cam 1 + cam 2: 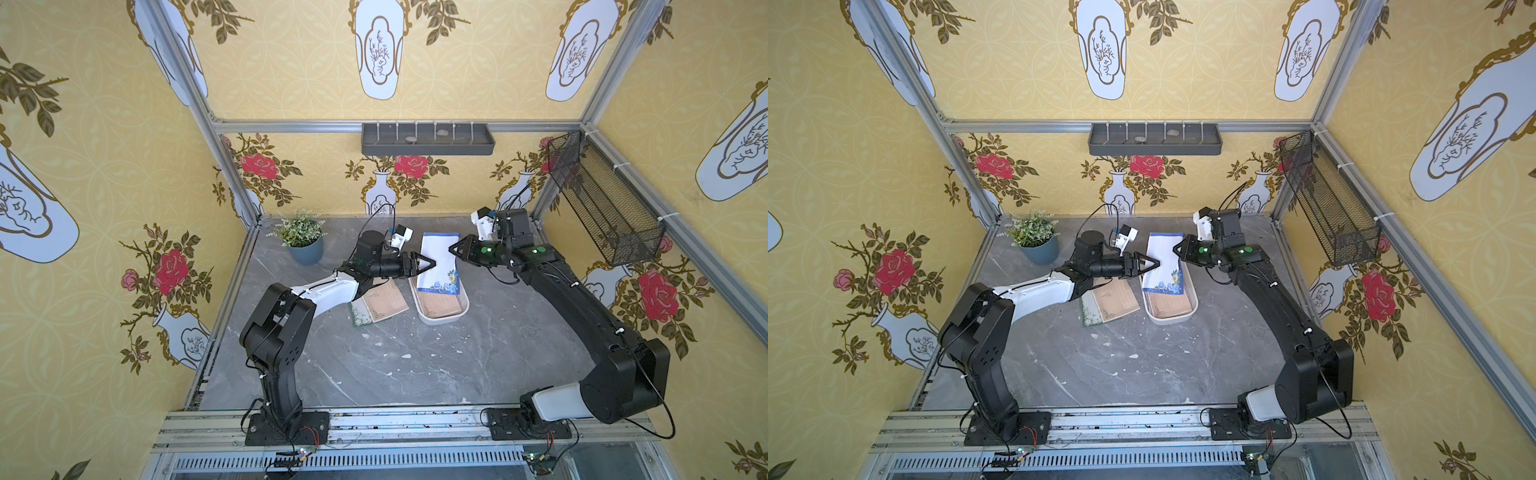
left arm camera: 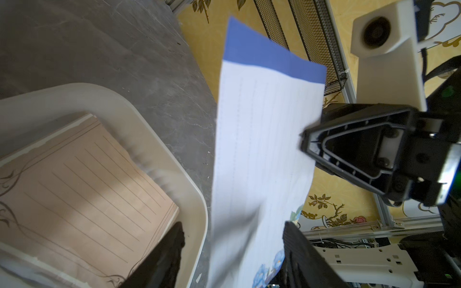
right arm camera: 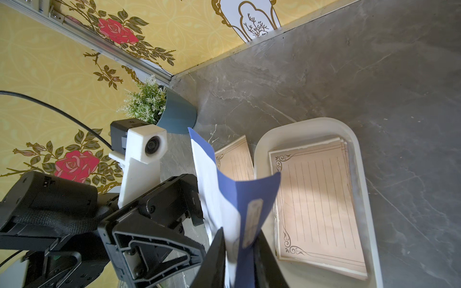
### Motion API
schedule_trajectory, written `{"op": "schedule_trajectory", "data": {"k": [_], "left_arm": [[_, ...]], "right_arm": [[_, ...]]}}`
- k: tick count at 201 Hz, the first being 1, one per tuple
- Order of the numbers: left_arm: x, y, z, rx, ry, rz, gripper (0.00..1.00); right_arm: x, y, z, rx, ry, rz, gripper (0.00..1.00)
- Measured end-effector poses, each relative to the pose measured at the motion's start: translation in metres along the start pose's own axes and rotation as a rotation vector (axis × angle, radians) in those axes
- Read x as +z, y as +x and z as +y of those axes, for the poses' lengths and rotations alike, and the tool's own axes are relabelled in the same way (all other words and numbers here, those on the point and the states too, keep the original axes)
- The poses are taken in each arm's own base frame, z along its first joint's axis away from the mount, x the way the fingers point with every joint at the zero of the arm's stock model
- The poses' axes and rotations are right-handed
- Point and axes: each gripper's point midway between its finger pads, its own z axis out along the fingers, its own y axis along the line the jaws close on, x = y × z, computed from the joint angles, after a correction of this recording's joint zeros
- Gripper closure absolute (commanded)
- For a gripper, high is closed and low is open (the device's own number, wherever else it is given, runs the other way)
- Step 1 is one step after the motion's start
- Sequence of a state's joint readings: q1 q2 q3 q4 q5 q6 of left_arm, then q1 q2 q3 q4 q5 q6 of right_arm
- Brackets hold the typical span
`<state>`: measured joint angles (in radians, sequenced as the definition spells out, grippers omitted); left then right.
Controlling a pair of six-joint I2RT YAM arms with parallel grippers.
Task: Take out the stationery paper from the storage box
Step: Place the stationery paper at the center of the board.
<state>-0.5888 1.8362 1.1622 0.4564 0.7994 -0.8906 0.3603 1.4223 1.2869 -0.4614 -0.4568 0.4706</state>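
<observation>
The right hand (image 3: 237,261) is clamped narrowly on the long side edge of a white blue-bordered stationery sheet (image 1: 436,266), holding it lifted over the far half of the storage box (image 1: 463,309). The sheet curls where the fingers (image 3: 214,259) pinch it. The left hand (image 2: 232,229) reaches in from the opposite side, jaws parted, one finger on each face of the sheet near its flowered end. In the left wrist view neither finger is pressed to the paper. In both top views the two hands point at each other across the sheet, tips close together. Whether the sheet's flowered lower corner touches anything in the box cannot be told.

Inside the white box lies a stack of tan lined sheets (image 3: 319,199) with dark scrolled corners, slightly fanned at one edge. The box sits on the grey marbled surface (image 1: 395,365). Just beside it, under the left arm, more tan paper (image 1: 384,301) lies flat on the surface atop a green-bordered sheet (image 1: 358,318). A potted plant (image 1: 303,241) stands near the back left corner, well apart from the box.
</observation>
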Motion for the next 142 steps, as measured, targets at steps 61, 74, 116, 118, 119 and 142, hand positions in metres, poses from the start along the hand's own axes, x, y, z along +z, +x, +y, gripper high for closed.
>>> {"op": "schedule_trajectory", "data": {"k": [61, 74, 116, 118, 119, 142], "left_arm": [[-0.002, 0.001, -0.008, 0.012, 0.021, 0.007, 1.0], [-0.002, 0.002, -0.009, 0.012, 0.023, 0.009, 1.0], [-0.006, 0.002, -0.015, 0.024, 0.029, 0.005, 1.0], [-0.006, 0.001, -0.015, 0.026, 0.03, 0.005, 1.0], [-0.006, 0.001, -0.016, 0.027, 0.031, 0.004, 1.0], [-0.013, 0.0, -0.03, 0.06, 0.052, 0.003, 1.0]], "right_arm": [[0.001, -0.002, 0.002, -0.005, -0.011, -0.007, 0.74], [0.001, -0.002, 0.002, -0.005, -0.011, -0.007, 0.66], [-0.003, -0.004, -0.001, -0.013, 0.007, -0.024, 0.28], [-0.004, -0.004, -0.001, -0.014, 0.008, -0.027, 0.27], [-0.005, -0.004, -0.001, -0.014, 0.008, -0.029, 0.26], [-0.027, -0.008, -0.008, -0.022, 0.012, -0.082, 0.14]]}}
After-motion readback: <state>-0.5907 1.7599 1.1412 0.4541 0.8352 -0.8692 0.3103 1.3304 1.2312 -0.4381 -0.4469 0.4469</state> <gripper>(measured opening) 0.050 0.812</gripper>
